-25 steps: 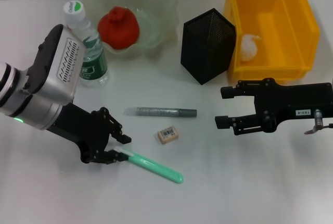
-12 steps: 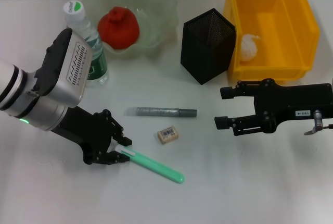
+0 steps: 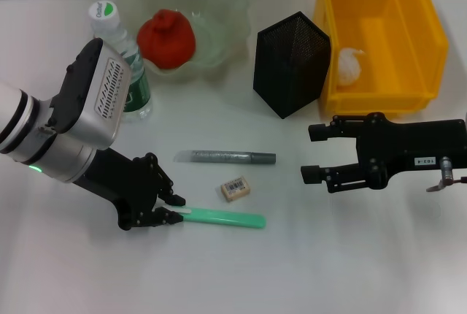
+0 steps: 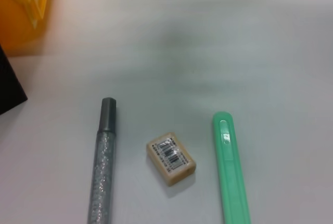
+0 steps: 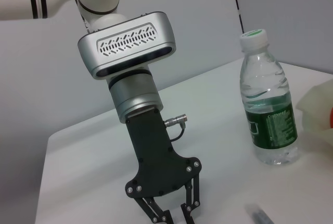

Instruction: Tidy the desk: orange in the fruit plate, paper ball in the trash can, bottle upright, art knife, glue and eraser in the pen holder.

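My left gripper (image 3: 174,209) is low over the desk (image 3: 328,255) at the front left, shut on one end of the green art knife (image 3: 226,218), which lies flat pointing right. The grey glue stick (image 3: 226,157) and the beige eraser (image 3: 235,188) lie just beyond it; the left wrist view shows the glue (image 4: 101,172), eraser (image 4: 170,157) and knife (image 4: 230,177) side by side. The black mesh pen holder (image 3: 290,62) stands behind. The orange (image 3: 166,36) sits in the fruit plate (image 3: 222,7). The bottle (image 3: 124,73) stands upright. The paper ball (image 3: 349,64) lies in the yellow trash can (image 3: 423,36). My right gripper (image 3: 315,152) hangs open at the right.
The right wrist view looks across at the left arm's gripper (image 5: 169,216) and the upright bottle (image 5: 268,114). The pen holder stands close beside the trash can's left wall. Bare white desk stretches along the front.
The green art knife has swung from pointing down-right to lying level, its far end moving up as the left gripper closed. The right arm has not moved.
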Available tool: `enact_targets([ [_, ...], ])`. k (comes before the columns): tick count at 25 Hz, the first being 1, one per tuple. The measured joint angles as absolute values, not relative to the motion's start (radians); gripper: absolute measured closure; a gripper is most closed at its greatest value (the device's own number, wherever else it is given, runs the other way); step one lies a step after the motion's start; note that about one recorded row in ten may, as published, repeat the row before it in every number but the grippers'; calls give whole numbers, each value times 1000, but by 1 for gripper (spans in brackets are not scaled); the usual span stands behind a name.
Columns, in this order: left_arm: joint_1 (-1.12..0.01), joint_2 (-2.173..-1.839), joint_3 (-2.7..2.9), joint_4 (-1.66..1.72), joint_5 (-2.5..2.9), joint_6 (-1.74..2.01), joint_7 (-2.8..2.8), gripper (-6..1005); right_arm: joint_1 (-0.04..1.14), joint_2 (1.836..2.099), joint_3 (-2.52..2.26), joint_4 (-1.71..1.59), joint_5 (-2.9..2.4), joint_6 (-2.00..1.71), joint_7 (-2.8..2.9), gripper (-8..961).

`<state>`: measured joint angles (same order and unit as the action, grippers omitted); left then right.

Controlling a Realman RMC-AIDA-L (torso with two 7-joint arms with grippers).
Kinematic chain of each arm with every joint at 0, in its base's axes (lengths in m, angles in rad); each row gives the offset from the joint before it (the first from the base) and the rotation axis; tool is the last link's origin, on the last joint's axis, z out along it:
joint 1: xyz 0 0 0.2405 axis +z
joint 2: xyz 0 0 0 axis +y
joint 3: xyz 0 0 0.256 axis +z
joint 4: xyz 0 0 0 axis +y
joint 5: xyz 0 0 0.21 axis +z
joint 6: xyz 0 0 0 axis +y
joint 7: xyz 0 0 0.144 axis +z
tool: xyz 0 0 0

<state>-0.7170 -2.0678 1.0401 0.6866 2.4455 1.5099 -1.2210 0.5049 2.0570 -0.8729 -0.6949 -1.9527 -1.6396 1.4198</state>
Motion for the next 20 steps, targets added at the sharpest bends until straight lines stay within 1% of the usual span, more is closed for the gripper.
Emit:
enact_targets([
  [2,-717,-2068,1040,687,2443,1512,-1221,806,505,2057,-873,-695,-1953,-1641,1421,130],
  [11,-708,-2065,999,702,2413,1580,-1216,813,504,2056,-873,-695,-1953,-1645,1423,130],
  [14,-695,-2059,869,762,2389,1712,-1194,807,499,2052,-873,-694,-1953,-1645,1423,130],
  [20,-679,-2062,794,834,2346,1793,-1204,796,479,2044,-848,-695,-1955,-1642,1405,130],
])
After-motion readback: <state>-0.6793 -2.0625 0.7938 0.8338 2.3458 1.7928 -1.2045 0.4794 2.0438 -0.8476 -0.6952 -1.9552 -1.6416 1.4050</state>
